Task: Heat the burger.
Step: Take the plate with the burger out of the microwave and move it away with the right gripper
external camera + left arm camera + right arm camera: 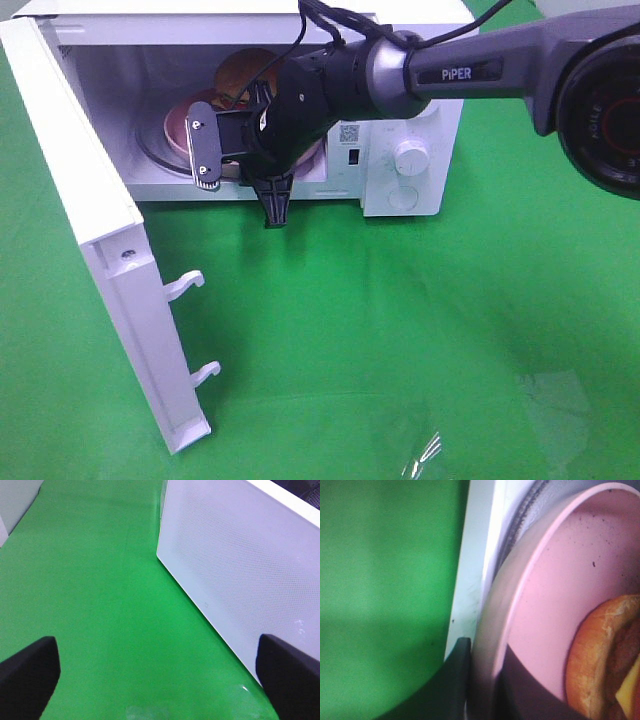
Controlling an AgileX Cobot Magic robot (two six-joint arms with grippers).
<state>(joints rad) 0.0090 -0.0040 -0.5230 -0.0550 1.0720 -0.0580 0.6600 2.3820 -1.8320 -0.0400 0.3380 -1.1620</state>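
Right pincer (238, 170) clamped on pink plate (545, 605) rim, burger (605, 655) aboard, inside microwave (410, 150), arm marked "PiPER"

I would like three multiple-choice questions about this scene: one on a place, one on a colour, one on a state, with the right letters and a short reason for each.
1. Where is the burger?
A. on the green cloth
B. inside the microwave
C. on top of the microwave

2. What colour is the plate under it?
A. pink
B. blue
C. white

3. How is the microwave door?
A. shut
B. taken off
C. swung open

Answers:
1 B, the bun shows in the cavity behind the right gripper.
2 A, the right wrist view shows a pink rim between the jaws.
3 C, the door stands out to the left.
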